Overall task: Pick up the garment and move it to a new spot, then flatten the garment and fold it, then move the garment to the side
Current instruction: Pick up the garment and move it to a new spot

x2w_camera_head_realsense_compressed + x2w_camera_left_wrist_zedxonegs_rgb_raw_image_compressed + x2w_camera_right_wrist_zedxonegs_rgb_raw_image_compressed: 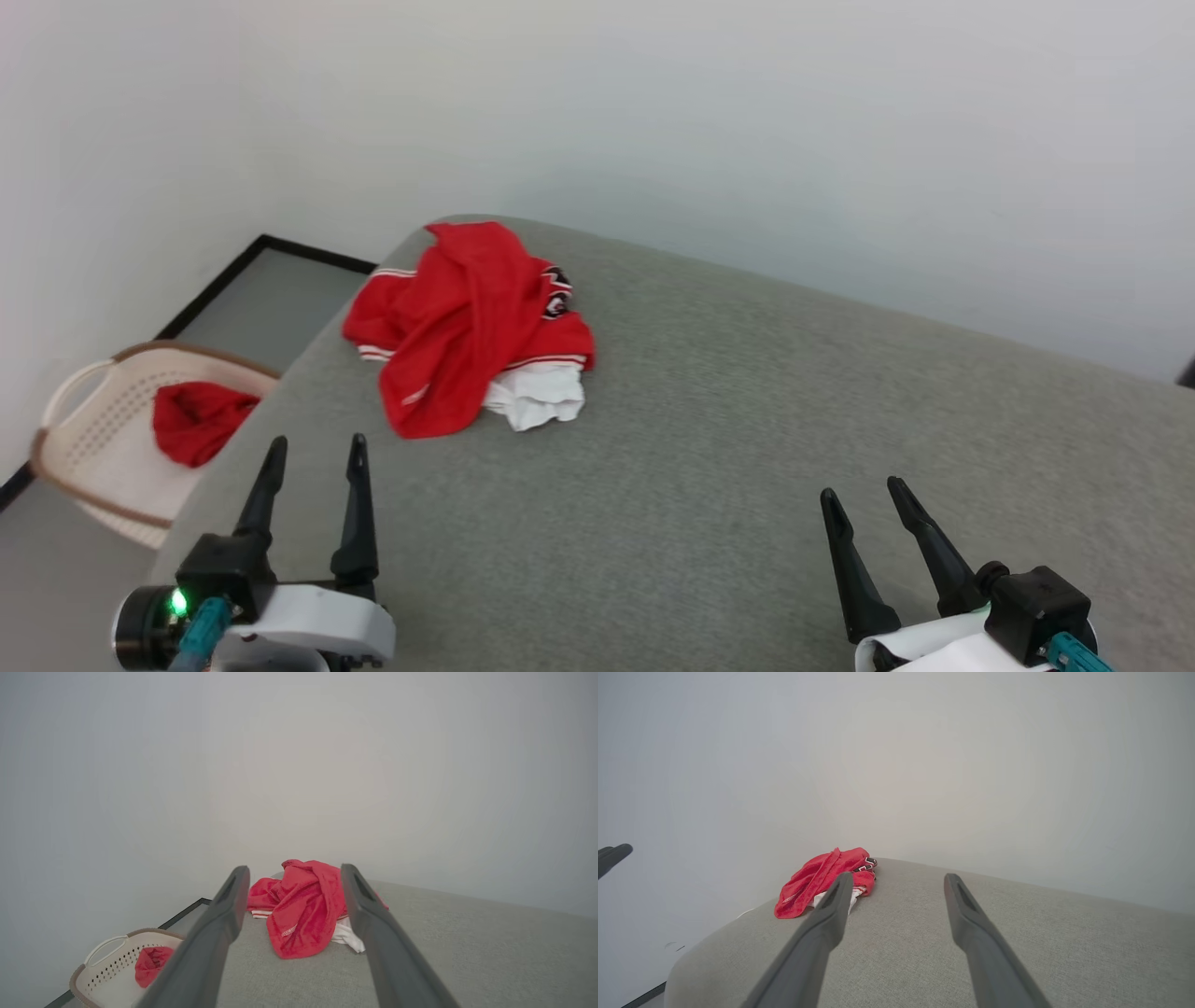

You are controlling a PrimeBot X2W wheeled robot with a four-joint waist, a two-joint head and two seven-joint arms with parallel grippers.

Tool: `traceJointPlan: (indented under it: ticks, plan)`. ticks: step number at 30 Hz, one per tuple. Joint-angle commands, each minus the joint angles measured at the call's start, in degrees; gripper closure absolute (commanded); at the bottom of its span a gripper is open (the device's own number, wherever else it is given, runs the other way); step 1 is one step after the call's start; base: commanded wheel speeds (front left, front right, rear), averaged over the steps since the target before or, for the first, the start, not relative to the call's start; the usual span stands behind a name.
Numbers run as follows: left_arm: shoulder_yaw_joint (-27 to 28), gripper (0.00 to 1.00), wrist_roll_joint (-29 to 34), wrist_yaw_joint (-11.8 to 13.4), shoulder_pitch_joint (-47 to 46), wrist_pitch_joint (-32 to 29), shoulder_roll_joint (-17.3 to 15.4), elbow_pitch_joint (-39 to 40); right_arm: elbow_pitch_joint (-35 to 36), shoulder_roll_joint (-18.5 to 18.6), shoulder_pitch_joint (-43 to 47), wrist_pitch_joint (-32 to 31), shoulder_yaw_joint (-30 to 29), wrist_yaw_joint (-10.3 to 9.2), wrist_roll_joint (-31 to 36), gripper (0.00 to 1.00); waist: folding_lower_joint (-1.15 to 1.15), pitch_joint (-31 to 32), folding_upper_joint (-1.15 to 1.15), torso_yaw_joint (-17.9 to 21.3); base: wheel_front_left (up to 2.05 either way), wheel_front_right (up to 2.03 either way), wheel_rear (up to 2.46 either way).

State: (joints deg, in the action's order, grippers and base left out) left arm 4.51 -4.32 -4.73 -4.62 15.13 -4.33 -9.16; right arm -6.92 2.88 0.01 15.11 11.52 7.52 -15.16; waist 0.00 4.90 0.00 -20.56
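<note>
- Left gripper (317,439) is closest to me at the near left corner. Its 2 long dark fingers are spread apart with nothing between them.
- Right gripper (861,487) is over at the near right, well apart from the left one. Its 2 fingers are also spread and empty.
- Both point out across the grey cushioned surface (766,420), which has a rounded edge on the left.
- Further out, the garment (467,327) lies crumpled in a heap near the far left corner of that surface, ahead of the left gripper and well clear of both.
- It is mostly red. A white sleeve pokes out on the near right side, white-striped trim shows along the edges, and a bit of black-and-white print peeks out at the far right.
- From the left wrist view, the heap sits framed between that gripper's fingers, some way beyond their tips.
- Off the left edge, down on the floor (271,299), stands a pale perforated basket (103,392) with a brown rim. A smaller red cloth bundle (196,420) lies inside it.
- Behind everything is a plain pale wall (747,140).
</note>
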Motion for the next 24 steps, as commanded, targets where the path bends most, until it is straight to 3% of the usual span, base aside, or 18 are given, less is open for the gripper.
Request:
traceJointPlan:
  ticks: [1, 7, 15, 20, 24]
  plan:
    - [0.43, 0.0, -0.27, -0.21, 0.1, -0.02, 0.01, -0.24, -0.02, 0.01, -0.12, 0.07, 0.1, -0.06, -0.13, 0.0, 0.0, 0.44, 0.0, -1.71, 0.0, 0.0, 0.0]
    - [0.53, 0.0, -0.64, -1.08, -3.21, -0.02, -0.93, -2.55, 0.1, 0.03, -0.51, 0.07, 0.09, -0.06, 0.7, 0.0, 0.0, -0.81, 0.0, -1.43, 0.0, 0.0, 0.0]
    - [-0.48, 0.0, -4.38, -2.44, -14.06, -3.2, -6.08, -9.15, 0.15, 0.03, -2.5, 0.07, -0.07, -0.06, 2.63, 0.0, 0.0, -5.91, 0.0, 1.59, 0.0, 0.0, 0.0]
    - [-2.02, 0.0, -11.06, -2.76, -23.58, -11.01, -10.7, -11.96, 0.73, 0.04, -4.97, 0.06, -0.38, -0.06, 4.58, 0.0, 0.0, -11.33, 0.0, 4.71, 0.0, 0.0, 0.0]
    - [-5.8, 0.0, -19.83, -2.77, -30.91, -19.58, -15.46, -13.55, 1.37, 0.13, -7.09, 0.06, -0.93, -0.06, 5.81, 0.0, 0.0, -15.79, 0.0, 7.14, 0.0, 0.0, 0.0]
